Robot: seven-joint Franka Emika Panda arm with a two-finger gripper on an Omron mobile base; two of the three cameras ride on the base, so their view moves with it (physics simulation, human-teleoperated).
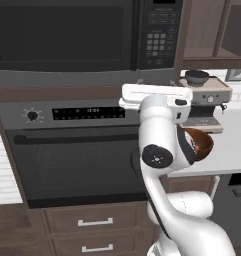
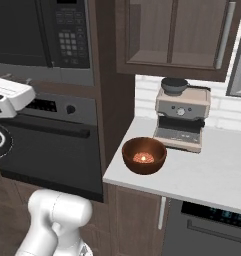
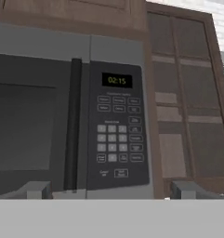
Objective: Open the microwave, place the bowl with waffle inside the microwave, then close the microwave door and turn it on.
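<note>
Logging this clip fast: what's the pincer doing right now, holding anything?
Pincer: open, empty, facing the closed grey built-in microwave near its dark vertical door handle.

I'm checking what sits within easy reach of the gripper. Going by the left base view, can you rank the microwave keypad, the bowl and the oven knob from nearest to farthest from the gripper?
1. Microwave keypad: just above the gripper.
2. Bowl: lower right on the counter, half behind the arm.
3. Oven knob: far left on the oven's panel.
</note>
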